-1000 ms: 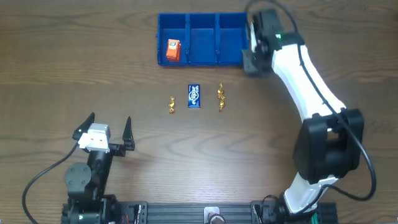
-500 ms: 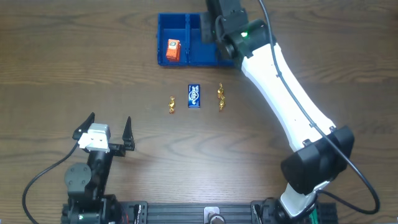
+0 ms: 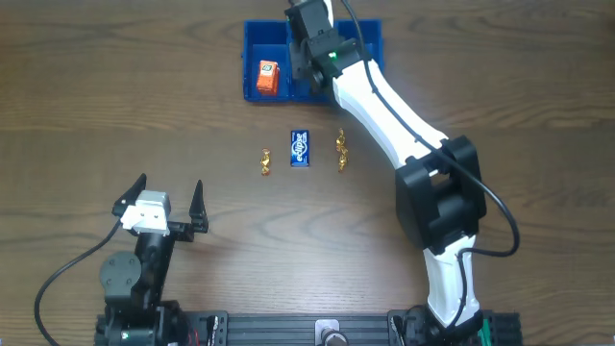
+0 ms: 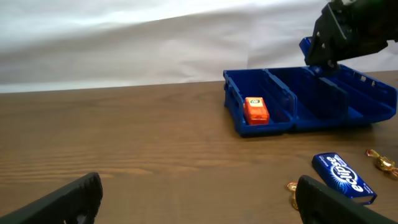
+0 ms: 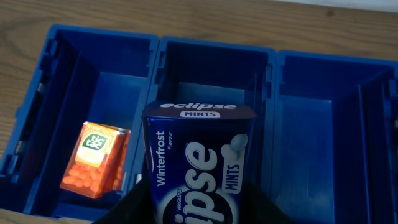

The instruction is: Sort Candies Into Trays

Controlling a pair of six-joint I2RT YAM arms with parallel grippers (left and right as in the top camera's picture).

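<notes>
Clamping mint tin (image 5: 198, 168), right gripper (image 5: 198, 208) over tray (image 5: 214, 45)

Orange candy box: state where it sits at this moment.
In the top view, the orange candy box lies in the leftmost compartment of the blue tray, just left of the right end effector holding a blue mint tin.
</notes>
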